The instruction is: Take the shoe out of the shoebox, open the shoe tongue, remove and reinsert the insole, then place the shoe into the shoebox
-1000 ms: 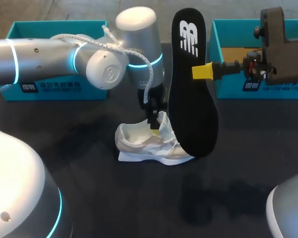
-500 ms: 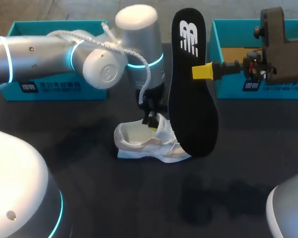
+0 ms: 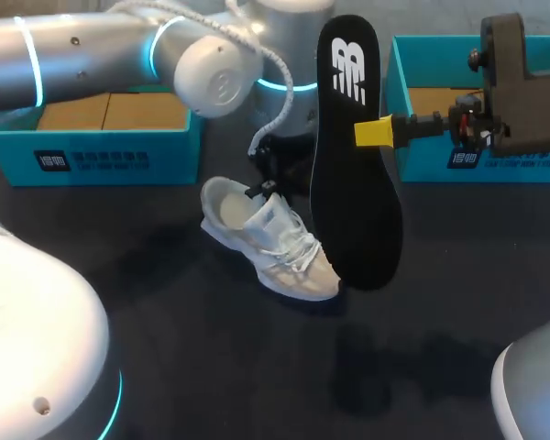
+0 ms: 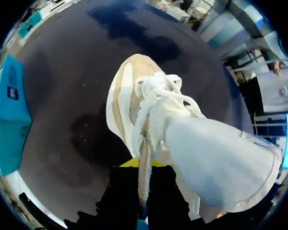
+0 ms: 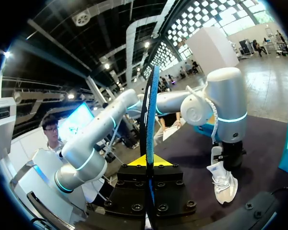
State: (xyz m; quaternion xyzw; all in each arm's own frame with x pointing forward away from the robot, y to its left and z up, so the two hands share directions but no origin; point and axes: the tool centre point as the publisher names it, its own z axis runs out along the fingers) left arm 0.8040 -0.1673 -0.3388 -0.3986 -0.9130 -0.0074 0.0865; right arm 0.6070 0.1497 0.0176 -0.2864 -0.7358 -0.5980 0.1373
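A white and beige shoe (image 3: 273, 240) lies tilted on the dark table, toe toward the front right, heel raised. My left gripper (image 3: 268, 183) is shut on the shoe at its tongue and laces. In the left wrist view the shoe (image 4: 129, 100) stretches ahead of the left gripper (image 4: 143, 165), and a strip of it runs between the fingers. My right gripper (image 3: 378, 133) is shut on the black insole (image 3: 353, 183), holding it upright just right of the shoe. In the right wrist view the insole (image 5: 149, 105) stands edge-on in the right gripper (image 5: 148, 164), with the shoe (image 5: 223, 184) beyond.
A teal shoebox (image 3: 110, 156) with a cardboard inside stands at the back left behind my left arm. A second teal box (image 3: 412, 151) stands at the back right, partly hidden by my right gripper. The dark table (image 3: 183, 357) spreads in front of the shoe.
My left gripper shut on the shoe and pulled it up and back. The shoe turned from lying sideways to pointing front right. The right arm and insole stayed still.
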